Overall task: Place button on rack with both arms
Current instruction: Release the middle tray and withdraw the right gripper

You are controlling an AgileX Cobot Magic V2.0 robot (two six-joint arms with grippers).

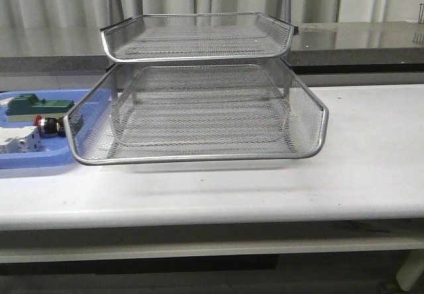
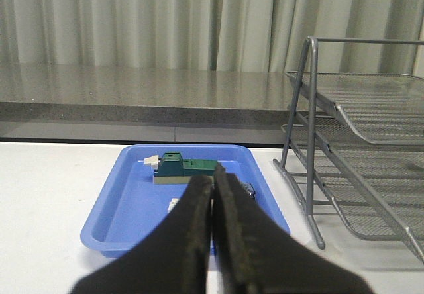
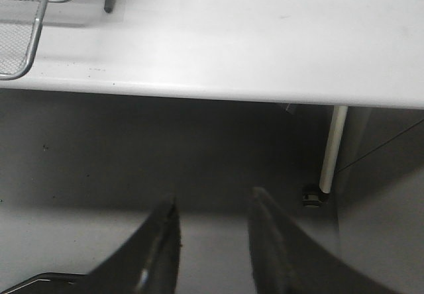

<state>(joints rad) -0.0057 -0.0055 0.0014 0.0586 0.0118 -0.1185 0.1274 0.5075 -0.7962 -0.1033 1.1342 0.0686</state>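
The button (image 1: 48,126), red head and black body, lies in the blue tray (image 1: 33,165) at the table's left, just beside the rack's lower basket. The silver wire-mesh rack (image 1: 199,108) stands mid-table. In the left wrist view my left gripper (image 2: 212,181) is shut and empty, in front of the blue tray (image 2: 126,211); its fingers hide most of the button (image 2: 248,189). The rack (image 2: 358,148) stands to one side of it. My right gripper (image 3: 213,204) is open and empty, above and in front of the table edge. Neither arm shows in the front view.
A green block (image 1: 36,105) and a white breaker (image 1: 18,140) also lie in the blue tray. The green block (image 2: 185,168) shows in the left wrist view. A grey counter (image 1: 358,39) runs behind the table. A table leg (image 3: 329,151) shows in the right wrist view.
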